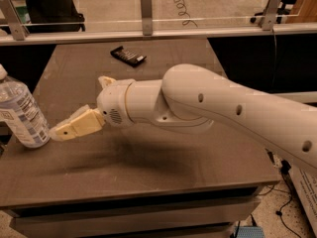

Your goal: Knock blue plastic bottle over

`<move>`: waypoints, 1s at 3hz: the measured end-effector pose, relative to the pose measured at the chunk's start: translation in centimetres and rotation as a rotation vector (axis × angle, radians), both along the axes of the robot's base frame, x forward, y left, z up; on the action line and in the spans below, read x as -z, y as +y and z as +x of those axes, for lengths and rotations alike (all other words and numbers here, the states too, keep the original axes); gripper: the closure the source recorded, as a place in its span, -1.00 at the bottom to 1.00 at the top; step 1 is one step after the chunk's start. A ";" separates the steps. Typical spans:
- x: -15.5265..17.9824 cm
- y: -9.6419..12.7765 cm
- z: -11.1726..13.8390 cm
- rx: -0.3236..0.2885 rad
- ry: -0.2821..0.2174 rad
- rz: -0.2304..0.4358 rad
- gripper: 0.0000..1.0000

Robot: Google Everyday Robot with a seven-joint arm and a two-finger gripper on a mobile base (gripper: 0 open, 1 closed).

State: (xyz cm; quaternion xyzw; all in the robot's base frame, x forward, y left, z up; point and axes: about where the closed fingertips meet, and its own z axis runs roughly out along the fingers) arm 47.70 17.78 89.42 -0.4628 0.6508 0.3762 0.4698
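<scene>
Item: gripper (79,105), low over the table (148,182), jaws apart, lower finger levelled ahead. Target: blue plastic bottle (20,114), directly beyond that fingertip, its base touching or nearly; long axis near upright, cap tilted away from the jaws

White arm (208,103) reaches leftward from the right, its pincer (78,105) low, fingers spread apart
</scene>
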 end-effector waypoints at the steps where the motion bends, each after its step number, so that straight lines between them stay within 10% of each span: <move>1: 0.1 2.9 1.2 0.031 0.007 0.043 -1.00; 3: -1.0 9.4 1.8 0.037 0.025 0.163 -1.00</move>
